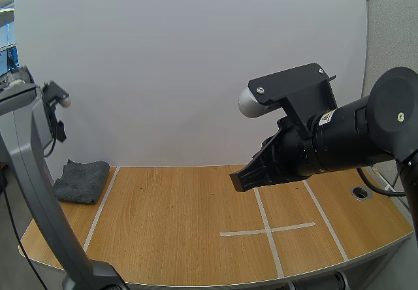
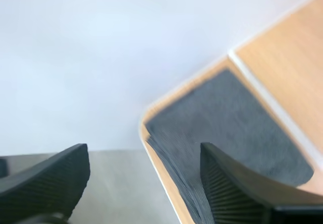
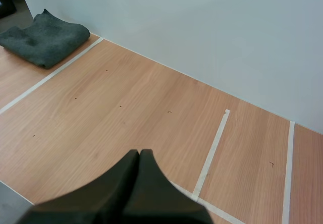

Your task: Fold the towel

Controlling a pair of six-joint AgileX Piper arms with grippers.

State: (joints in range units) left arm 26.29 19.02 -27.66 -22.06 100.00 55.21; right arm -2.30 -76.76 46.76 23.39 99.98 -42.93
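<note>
Wooden table (image 1: 183,225), grey towel (image 1: 81,181) folded, left hand (image 2: 144,156) released above it, right hand (image 3: 139,157) clenched

The towel (image 2: 232,118) looks blurred along its near edge, partly hidden behind one finger of the left gripper (image 2: 144,156).

Robot lab: tape-marked table (image 1: 183,225)

A dark grey, loosely folded cloth towel (image 1: 81,180) lies at the far left corner of the light wooden desk (image 1: 170,231), just left of a white tape line (image 1: 100,208). The black right gripper (image 1: 239,181) hangs above the desk's middle, its fingers (image 1: 251,174) pressed together, near a white tape cross (image 1: 268,230). The grey left arm (image 1: 29,166) rises along the desk's left edge.
</note>
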